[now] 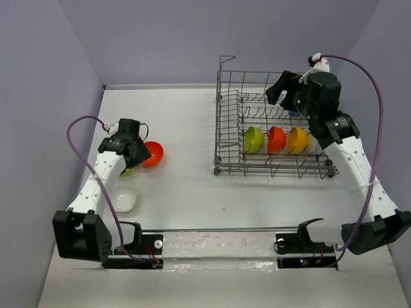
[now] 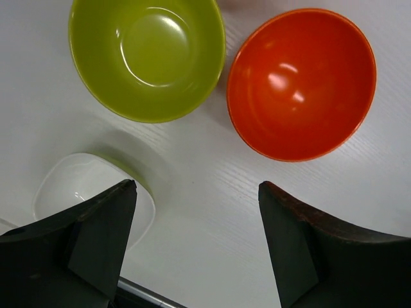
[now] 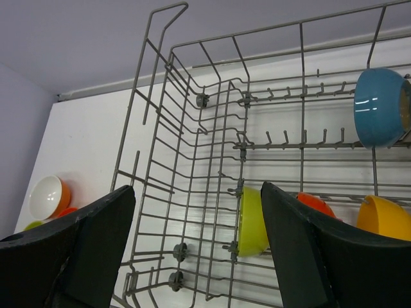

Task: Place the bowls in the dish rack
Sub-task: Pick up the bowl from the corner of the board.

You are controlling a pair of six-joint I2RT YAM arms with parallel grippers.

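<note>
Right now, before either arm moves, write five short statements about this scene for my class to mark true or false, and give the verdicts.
1. The left gripper grips a bowl. False: it is open and empty above the table.
2. A blue bowl sits in the dish rack. True.
3. The right gripper is shut. False: it is open and holds nothing.
4. A red-orange bowl lies on the table beside a lime green bowl. True.
5. Every bowl is racked. False: the white squarish bowl, among others, is on the table.
</note>
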